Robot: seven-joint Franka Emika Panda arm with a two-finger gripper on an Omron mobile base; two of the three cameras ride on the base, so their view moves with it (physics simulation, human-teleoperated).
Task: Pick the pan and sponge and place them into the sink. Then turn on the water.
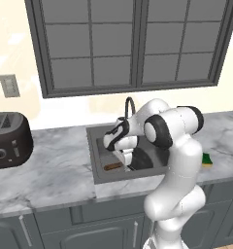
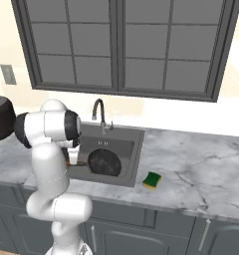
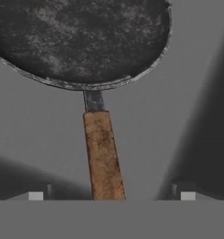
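Note:
The black pan (image 1: pixel 140 159) lies flat on the floor of the dark grey sink (image 1: pixel 91 146), its brown wooden handle (image 3: pixel 102 154) pointing to the sink's left. My gripper (image 3: pixel 112 195) is open just above the handle, with a fingertip (image 3: pixel 37 195) well off to each side and not touching it. In the left base view the gripper (image 1: pixel 124 158) reaches down into the basin. From the right, the pan (image 2: pixel 104 162) shows inside the sink (image 2: pixel 135 149). The yellow and green sponge (image 1: pixel 207 159) (image 2: pixel 152 180) rests on the counter right of the sink. No water runs from the faucet (image 1: pixel 130 104).
A black toaster (image 1: pixel 9 140) stands on the marble counter at the far left. The gooseneck faucet (image 2: pixel 98 112) rises at the sink's rear, below a large window. My arm's elbow is in front of the sink.

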